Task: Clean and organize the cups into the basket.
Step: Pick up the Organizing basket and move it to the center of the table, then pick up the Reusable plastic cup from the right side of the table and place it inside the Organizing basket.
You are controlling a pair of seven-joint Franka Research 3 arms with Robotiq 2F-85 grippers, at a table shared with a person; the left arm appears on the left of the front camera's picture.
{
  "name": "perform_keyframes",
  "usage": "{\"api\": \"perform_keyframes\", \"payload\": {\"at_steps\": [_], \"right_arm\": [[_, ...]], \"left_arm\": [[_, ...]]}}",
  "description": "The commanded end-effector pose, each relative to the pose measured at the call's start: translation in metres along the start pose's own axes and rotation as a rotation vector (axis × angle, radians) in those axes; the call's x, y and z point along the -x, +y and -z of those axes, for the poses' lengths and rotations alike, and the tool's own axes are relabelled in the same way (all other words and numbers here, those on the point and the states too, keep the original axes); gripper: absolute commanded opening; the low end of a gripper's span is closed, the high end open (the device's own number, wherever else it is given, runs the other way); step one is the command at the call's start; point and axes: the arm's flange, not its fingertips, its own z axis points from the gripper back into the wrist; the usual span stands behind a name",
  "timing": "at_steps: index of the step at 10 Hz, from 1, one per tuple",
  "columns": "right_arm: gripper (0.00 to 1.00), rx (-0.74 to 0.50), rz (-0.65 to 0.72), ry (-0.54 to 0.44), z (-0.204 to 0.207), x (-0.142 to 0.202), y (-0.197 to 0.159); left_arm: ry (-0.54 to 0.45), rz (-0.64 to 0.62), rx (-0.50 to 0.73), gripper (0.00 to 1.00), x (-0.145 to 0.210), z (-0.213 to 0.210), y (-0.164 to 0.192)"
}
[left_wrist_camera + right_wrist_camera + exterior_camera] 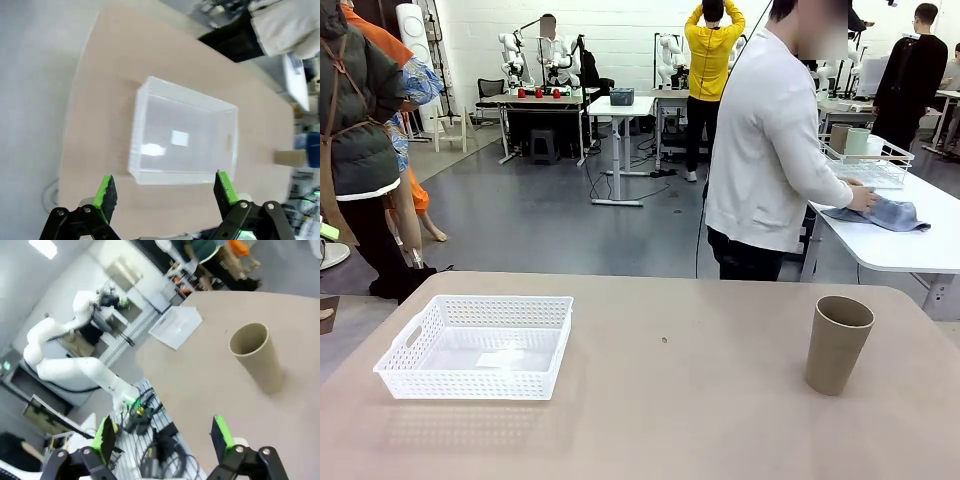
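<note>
- Tan-brown matte tumbler (837,345), tall, tapered, handleless: upright, mouth up, on the right part of the table, well apart from the basket; hollow inside visible from the right wrist view.
- Shallow rectangular white plastic basket (470,385), perforated lattice sides, cut-out handles: flat on the left part of the table, bare glossy floor visible from above, one long side toward the robot.
- Beige matte tabletop (660,430): bearing the tumbler and the basket, rounded at its corners.
- Left two-finger gripper (165,187), black with green pads: spread wide, gripping nothing, hovering above the table, pointed down at the basket, clear of its walls.
- Right two-finger gripper (163,436), same make: spread wide, gripping nothing, held high near the table's edge, apart from the tumbler, which lies ahead and toward the upper right of the right wrist view.
- Person in a white long-sleeved top (765,150): standing beyond the far edge, turned toward a neighbouring white table (910,250), one hand (861,197) resting on a crumpled blue-grey cloth (895,214).
- White wire basket (880,175), thin metal bars: on that neighbouring table, just beyond the cloth, holding what look like a second tan-brown tumbler (839,137) and a pale mint green tumbler (858,141), both upright; outlines small and partly screened, so tentative.
</note>
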Motion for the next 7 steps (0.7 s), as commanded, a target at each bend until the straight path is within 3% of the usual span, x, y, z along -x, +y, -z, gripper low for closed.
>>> {"api": "perform_keyframes", "payload": {"at_steps": [1, 5, 7], "right_arm": [[1.00, -0.032, -0.129, 0.039, 0.007, 0.001, -0.017], [1.00, 0.004, -0.228, 0.118, 0.019, 0.011, -0.021], [1.00, 0.043, -0.147, 0.107, 0.015, 0.014, -0.018]], "left_arm": [[0.015, 0.037, -0.197, 1.00, -0.002, 0.023, -0.011], [0.035, 0.079, -0.278, 1.00, -0.007, 0.072, -0.033], [0.019, 0.128, -0.236, 1.00, -0.002, 0.082, -0.037]]}}
